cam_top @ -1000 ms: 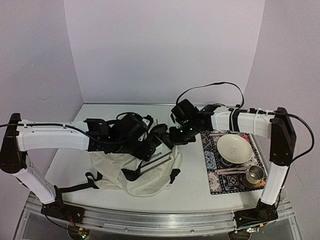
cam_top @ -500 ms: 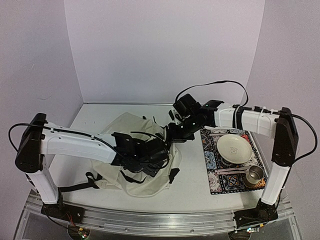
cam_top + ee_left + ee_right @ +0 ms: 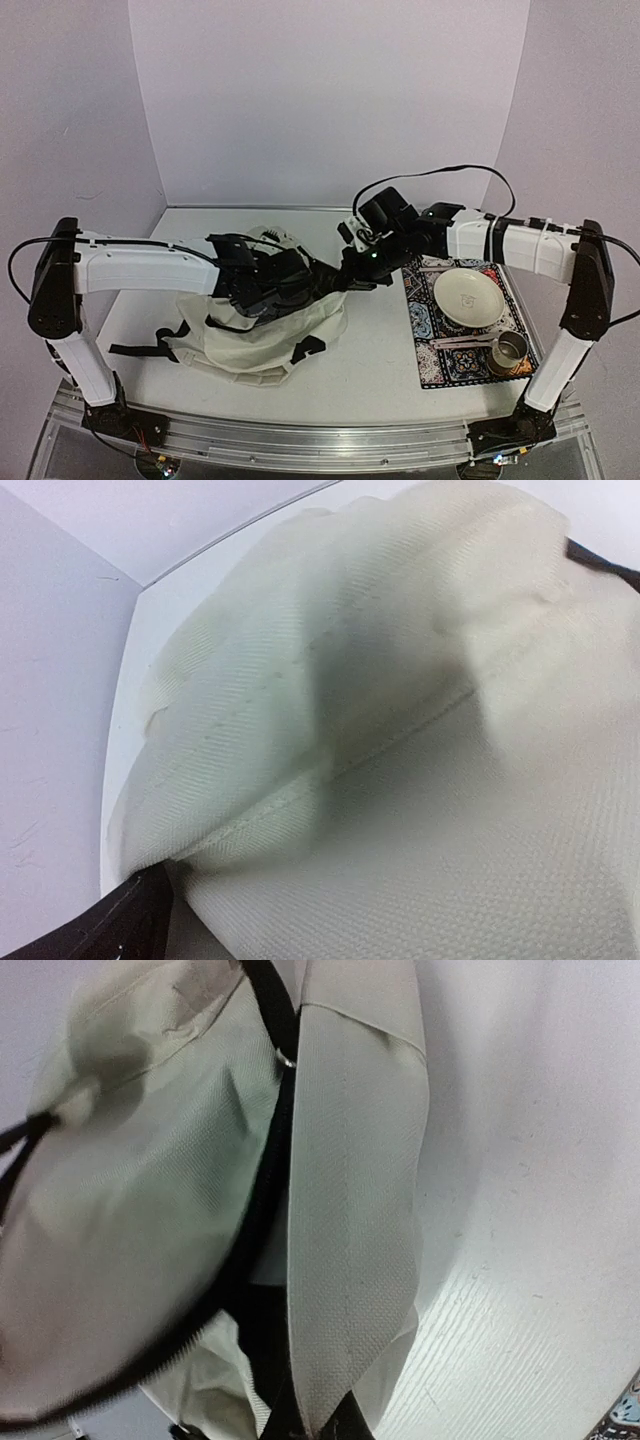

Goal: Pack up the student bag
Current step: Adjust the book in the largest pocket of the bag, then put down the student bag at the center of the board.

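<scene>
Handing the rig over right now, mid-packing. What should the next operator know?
Left pincer: over the bag, jaws hidden, state unclear.
Right pincer: shut at the bag's right edge; grip on fabric unconfirmed.
Bag: slumped on the table; plate and cup sit on the mat beside it, outside it.
Done: white box with printed lettering put in the bag.
Left: probably close the bag, zip it.

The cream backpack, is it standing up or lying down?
Lying down: the student bag slumps across the table, with its far edge raised toward the arms. Its zipper is open.
</scene>
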You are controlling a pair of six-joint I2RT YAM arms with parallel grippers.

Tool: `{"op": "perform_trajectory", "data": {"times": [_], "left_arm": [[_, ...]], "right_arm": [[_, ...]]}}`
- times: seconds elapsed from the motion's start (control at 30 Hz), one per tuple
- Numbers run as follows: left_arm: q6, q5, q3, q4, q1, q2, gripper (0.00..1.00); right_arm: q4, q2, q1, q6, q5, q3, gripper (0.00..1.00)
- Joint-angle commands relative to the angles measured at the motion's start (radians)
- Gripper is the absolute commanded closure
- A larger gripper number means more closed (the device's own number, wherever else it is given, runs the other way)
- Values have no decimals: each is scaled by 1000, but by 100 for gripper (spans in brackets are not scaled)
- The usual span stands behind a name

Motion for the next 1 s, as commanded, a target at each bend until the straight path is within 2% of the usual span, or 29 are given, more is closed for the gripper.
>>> {"op": "perform_trajectory", "data": {"times": [0.0, 0.17, 0.3, 0.37, 0.47, 0.7, 0.83, 0.97], "left_arm": [[9, -31, -24, -36, 21, -52, 3], [44, 27, -94, -16, -56, -24, 1], [51, 105, -165, 7, -91, -68, 1], [58, 145, -191, 15, -106, -121, 1], [93, 227, -220, 42, -128, -224, 1], [214, 555, -282, 135, -138, -468, 1], [254, 699, -290, 175, -138, -577, 1], [271, 664, -254, 185, -136, -630, 1]], "right_arm": [[20, -89, 23, -6, -103, -83, 95], [110, -90, 35, 9, -118, -182, 89], [115, -99, 35, -20, -102, -199, 71], [111, -112, 33, -44, -82, -199, 63], [97, -127, 13, -81, -89, -192, 57], [77, -125, -64, -147, -168, -139, 41], [70, -108, -81, -175, -165, -101, 36], [63, -74, -85, -197, -104, -64, 36]]}}
